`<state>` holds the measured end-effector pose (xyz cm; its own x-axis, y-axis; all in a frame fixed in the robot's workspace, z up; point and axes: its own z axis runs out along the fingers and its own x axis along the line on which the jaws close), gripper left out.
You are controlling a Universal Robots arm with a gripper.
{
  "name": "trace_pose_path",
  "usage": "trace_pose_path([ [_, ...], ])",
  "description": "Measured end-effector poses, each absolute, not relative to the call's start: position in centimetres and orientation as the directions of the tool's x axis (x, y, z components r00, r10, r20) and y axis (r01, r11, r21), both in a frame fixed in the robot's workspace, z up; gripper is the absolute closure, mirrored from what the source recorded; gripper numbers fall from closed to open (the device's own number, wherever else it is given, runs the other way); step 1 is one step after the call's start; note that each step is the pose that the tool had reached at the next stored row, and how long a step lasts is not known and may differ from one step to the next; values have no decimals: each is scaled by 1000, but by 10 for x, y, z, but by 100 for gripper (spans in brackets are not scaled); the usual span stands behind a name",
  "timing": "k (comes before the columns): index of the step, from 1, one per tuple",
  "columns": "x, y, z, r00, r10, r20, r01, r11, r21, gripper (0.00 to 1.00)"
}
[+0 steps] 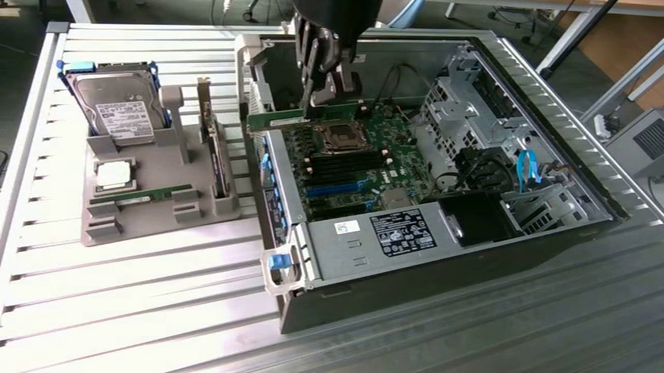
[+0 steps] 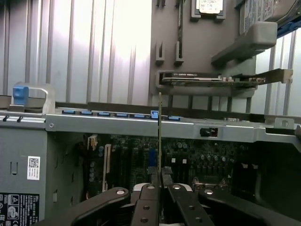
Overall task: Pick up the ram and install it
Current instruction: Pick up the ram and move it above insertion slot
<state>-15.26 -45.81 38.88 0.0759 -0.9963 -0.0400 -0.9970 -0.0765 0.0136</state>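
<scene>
Horizontally, ram in pincer, pointing exterior view's left

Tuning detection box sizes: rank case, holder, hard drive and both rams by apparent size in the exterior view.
1. case
2. holder
3. hard drive
4. held ram and holder ram: these look alike, and the held one is partly hidden, so not ranked apart.

Gripper is pinching the ram, holding it level over the motherboard inside the open case. Second stick is sitting in the gray holder at the exterior view's left, near the hard drive.
</scene>
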Motion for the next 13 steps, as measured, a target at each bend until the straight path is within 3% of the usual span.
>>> trace_pose_path([
  [13, -115, -458, 389, 76, -996, -40, -997, -77, 14, 89],
])
